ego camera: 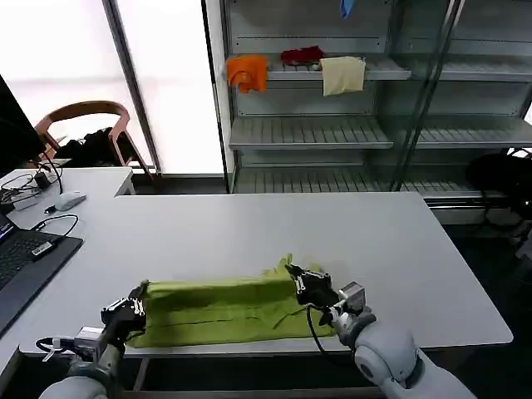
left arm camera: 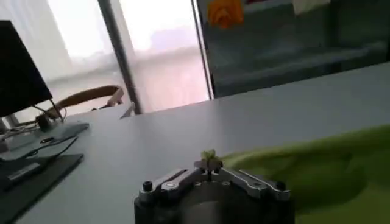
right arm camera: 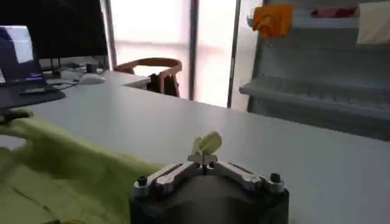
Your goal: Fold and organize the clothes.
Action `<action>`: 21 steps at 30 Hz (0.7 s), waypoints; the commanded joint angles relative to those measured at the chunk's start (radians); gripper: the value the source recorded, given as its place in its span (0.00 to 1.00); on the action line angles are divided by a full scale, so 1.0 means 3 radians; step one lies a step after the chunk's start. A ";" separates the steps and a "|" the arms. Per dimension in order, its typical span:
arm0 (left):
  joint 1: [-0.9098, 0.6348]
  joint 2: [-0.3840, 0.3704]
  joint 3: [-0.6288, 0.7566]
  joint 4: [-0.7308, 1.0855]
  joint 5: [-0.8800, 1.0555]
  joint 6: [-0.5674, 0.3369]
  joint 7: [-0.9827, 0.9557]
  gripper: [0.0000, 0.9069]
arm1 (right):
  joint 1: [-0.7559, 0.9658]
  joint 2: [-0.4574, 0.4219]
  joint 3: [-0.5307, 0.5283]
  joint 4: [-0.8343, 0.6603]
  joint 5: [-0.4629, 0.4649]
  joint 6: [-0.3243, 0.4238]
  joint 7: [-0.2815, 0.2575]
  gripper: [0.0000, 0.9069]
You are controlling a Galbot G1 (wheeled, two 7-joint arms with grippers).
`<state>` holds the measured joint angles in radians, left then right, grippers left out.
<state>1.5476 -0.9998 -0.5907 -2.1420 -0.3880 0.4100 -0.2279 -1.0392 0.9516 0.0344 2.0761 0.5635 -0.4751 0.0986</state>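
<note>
Fold in progress. The T-shirt (ego camera: 220, 309) lies as a long band along the table's (ego camera: 274, 229) near edge. My left gripper (ego camera: 133, 309) pinches its left end, my right gripper (ego camera: 301, 283) its right end, both closed on fabric. Next, I judge, carry both ends together evenly, keeping the cloth taut.

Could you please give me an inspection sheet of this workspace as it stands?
Surface: white table, flat.
Job's things: green T-shirt folded into a band at the near edge.
Clutter: laptop, mouse at far left.
Hands: left hand shut on the shirt's left end; right hand shut on its right end.
Cables: black leads by the laptop.
Surroundings: shelves with cloths, chair, window.
</note>
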 commanded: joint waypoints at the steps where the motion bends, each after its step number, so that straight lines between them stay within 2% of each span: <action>1: 0.0171 -0.0023 -0.0011 -0.0121 0.0153 -0.0005 -0.0036 0.01 | -0.0272 -0.0090 0.0062 0.0200 0.0004 0.0005 0.0008 0.00; 9: 0.0207 -0.0085 0.0070 -0.0054 0.0219 -0.0086 -0.0112 0.02 | -0.0312 -0.0021 0.0049 0.0098 -0.0046 0.0077 0.0048 0.00; 14: 0.0177 -0.0110 0.0116 0.0034 0.0209 -0.0244 -0.0158 0.03 | -0.0288 0.0034 0.0070 -0.0018 -0.0154 0.0199 0.0064 0.00; 21: 0.0123 -0.0114 0.0148 0.0113 0.0201 -0.0370 -0.0154 0.03 | -0.0241 0.0048 0.0084 -0.0106 -0.0301 0.0344 0.0012 0.00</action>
<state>1.5806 -1.0318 -0.5501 -2.1229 -0.3345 0.3351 -0.2664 -1.1027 0.9645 0.0557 2.0547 0.5033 -0.4033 0.1065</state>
